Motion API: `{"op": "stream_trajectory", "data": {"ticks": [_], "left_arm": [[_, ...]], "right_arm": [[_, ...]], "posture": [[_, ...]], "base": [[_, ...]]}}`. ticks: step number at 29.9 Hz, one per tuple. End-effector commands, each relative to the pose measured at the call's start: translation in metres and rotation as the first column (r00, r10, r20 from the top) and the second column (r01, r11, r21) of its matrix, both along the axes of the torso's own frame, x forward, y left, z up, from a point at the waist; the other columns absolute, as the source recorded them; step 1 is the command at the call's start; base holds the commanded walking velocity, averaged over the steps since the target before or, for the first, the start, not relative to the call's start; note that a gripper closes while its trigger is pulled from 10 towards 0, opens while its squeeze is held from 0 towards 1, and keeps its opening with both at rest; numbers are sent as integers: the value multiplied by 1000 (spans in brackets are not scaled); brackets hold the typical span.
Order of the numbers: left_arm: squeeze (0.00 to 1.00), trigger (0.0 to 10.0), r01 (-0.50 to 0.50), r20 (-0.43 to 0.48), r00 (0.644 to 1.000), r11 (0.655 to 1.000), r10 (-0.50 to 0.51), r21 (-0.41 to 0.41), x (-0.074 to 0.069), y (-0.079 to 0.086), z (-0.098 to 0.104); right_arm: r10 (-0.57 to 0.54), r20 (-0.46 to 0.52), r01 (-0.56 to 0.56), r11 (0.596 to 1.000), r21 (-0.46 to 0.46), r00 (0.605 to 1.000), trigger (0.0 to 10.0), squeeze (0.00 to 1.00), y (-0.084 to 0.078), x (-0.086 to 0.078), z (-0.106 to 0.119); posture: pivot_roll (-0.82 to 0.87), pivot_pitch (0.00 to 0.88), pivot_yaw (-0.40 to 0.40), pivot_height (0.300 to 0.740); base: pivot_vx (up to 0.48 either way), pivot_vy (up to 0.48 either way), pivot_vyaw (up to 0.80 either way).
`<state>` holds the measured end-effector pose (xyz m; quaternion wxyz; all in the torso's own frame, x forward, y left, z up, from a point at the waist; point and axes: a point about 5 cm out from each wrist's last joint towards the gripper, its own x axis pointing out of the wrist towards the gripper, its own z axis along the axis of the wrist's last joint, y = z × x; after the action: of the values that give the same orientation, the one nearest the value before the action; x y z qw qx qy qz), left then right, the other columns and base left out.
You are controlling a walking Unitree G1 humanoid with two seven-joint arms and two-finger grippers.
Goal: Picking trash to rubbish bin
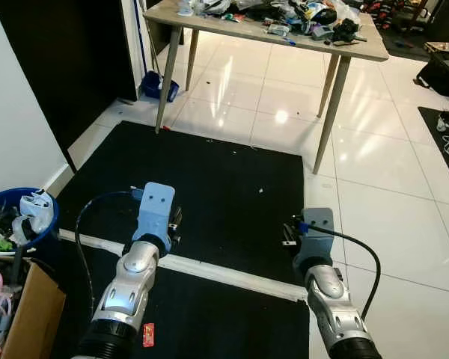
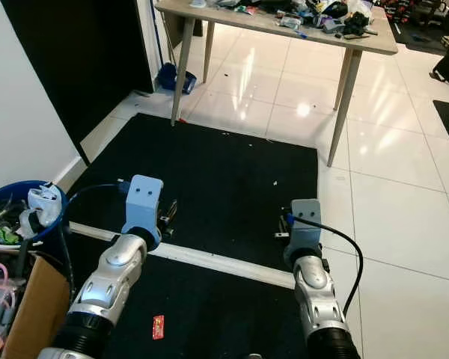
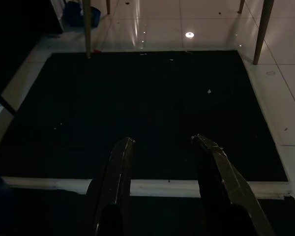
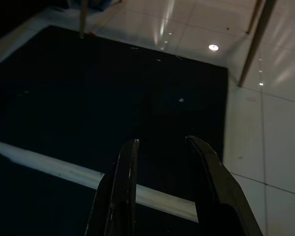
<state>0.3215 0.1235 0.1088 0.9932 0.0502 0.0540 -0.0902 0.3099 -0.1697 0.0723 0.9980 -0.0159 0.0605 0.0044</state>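
Both arms reach out over the black mat (image 1: 209, 187), and its far half lies open, just a few pale specks. A white strip (image 1: 209, 269) crosses the mat under the grippers. Left gripper (image 3: 162, 147) has its fingers parted, and so does the right gripper (image 4: 160, 147). Near the mat's left edge, a blue bin (image 1: 19, 217) packed with rubbish and a cardboard box (image 1: 30, 318) crowd that side. Past the far edge, table legs (image 1: 168, 78) stand at both corners, open tile between them. A red wrapper (image 1: 148, 334) lies by the left arm.
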Motion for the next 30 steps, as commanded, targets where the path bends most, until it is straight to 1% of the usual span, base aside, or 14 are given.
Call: {"op": "stream_trajectory", "data": {"ticks": [1, 6, 15, 17, 21, 26, 30], "left_arm": [[0, 10000, 16, 12, 1000, 1000, -16, -17, 0, -4, 3], [0, 10000, 15, 9, 1000, 1000, -15, -17, -3, 0, 0], [0, 10000, 7, 14, 1000, 1000, -6, -26, -3, 2, 1], [0, 10000, 11, 19, 1000, 1000, -10, -27, -4, 1, 2], [0, 10000, 13, 22, 1000, 999, -12, -29, -5, 1, 2], [0, 10000, 12, 19, 1000, 1000, -11, -26, -7, 2, 1], [0, 10000, 14, 16, 1000, 1000, -14, -22, -8, 3, 0]], "right_arm": [[1, -18, -1, 1000, 6, 1000, 10000, 0, 1, 0, -3], [-13, -1, 13, 1000, 13, 1000, 10000, 0, 0, 1, 1], [1, 3, -1, 1000, 12, 1000, 10000, 0, 1, 3, 2], [16, 3, -16, 1000, -7, 1000, 10000, 0, 3, 4, 2], [18, 1, -18, 1000, -13, 1000, 10000, 0, 3, 4, 1], [0, -2, 0, 1000, 7, 1000, 10000, 0, 1, 4, 0], [-8, 0, 8, 1000, 18, 1000, 10000, 0, -2, 3, 1]], "posture": [[-20, 131, -10, 740], [-20, 128, -11, 740], [-14, 118, -26, 740], [-13, 117, -30, 740], [-8, 114, -36, 740], [-10, 110, -32, 740], [-10, 109, -31, 740]], "base": [[307, 0, 0], [322, 0, 0], [324, 0, 0], [322, 0, 0], [322, 0, 0], [324, 0, 0], [322, 0, -702]]}}
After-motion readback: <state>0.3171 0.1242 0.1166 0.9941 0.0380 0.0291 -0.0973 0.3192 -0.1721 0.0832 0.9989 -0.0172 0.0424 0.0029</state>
